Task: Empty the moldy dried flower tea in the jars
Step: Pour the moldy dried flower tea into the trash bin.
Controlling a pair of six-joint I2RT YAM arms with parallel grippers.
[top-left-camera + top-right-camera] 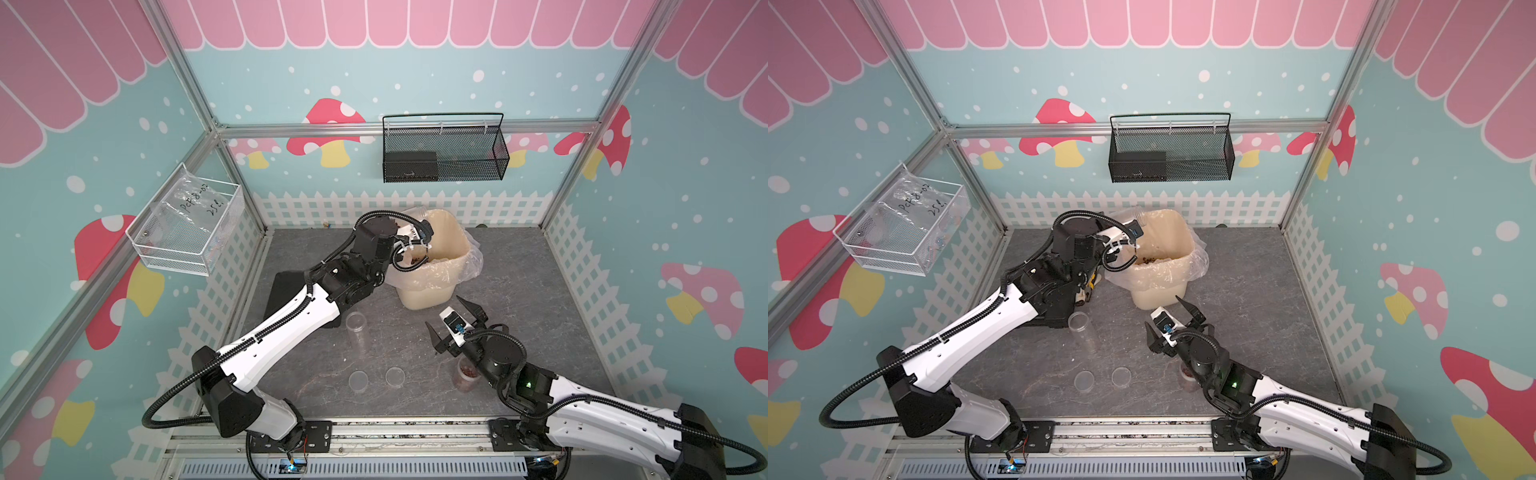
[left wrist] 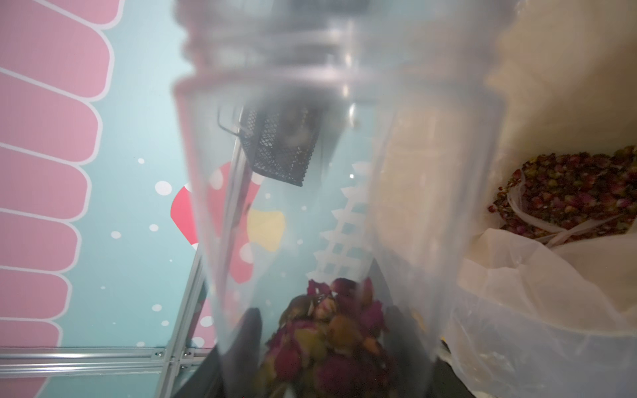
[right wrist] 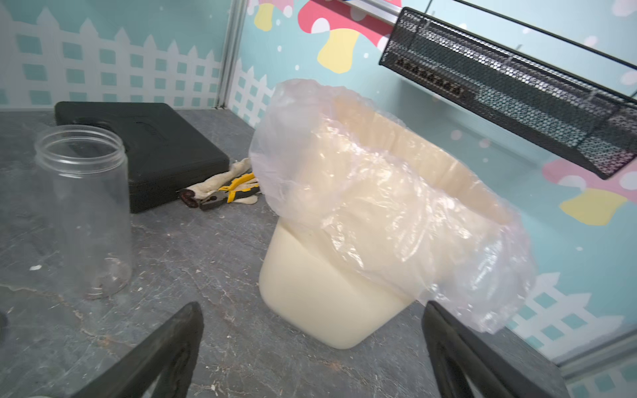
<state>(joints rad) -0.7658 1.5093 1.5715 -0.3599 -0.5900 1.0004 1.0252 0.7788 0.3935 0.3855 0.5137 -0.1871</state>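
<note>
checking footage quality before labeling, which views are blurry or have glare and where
Left wrist view: the held jar fills the frame, blurred and hazy, the tea inside it soft; the pile in the bin sharper. Right wrist view: mostly sharp, sheen on the bag, end effector fingers soft up close. Both top views: even light, sharp, lids faint against the table.

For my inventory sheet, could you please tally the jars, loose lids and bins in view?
Jars: 3 (held jar, empty jar, jar with tea)
Loose lids: 2
Bin: 1
Total: 6
</note>
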